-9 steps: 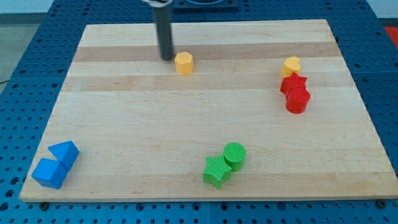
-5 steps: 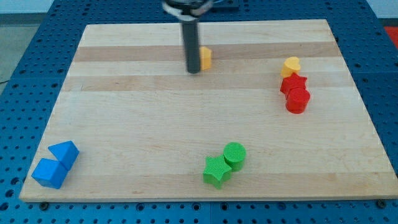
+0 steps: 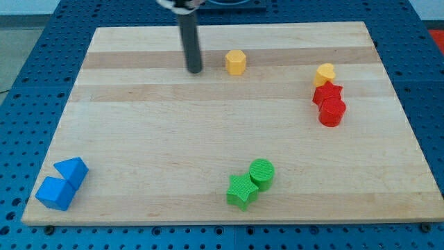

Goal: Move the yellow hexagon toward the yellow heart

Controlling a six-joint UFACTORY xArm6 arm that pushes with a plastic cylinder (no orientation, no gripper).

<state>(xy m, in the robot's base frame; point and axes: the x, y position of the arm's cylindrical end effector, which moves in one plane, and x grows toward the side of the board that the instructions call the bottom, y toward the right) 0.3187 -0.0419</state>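
The yellow hexagon [image 3: 236,62] sat near the board's top edge, apart from my tip [image 3: 194,70], which stood at its nine o'clock and held nothing, being a bare rod. The yellow heart [image 3: 324,73] lay well off at the hexagon's three o'clock. The hexagon looked light, stiff and likely to slide easily; its nine o'clock face seemed the place to push. The wooden board [image 3: 173,153] was smooth, resting on a blue pegboard table [image 3: 28,76].

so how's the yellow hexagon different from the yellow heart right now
The yellow hexagon block stands alone near the view's top centre, with my tip apart from it on its left; the yellow heart block sits far to the view's right, pressed against the red blocks below it. The hexagon has flat sides and a flat top; the heart looks rounded and lobed. Both share the same yellow and similar size.
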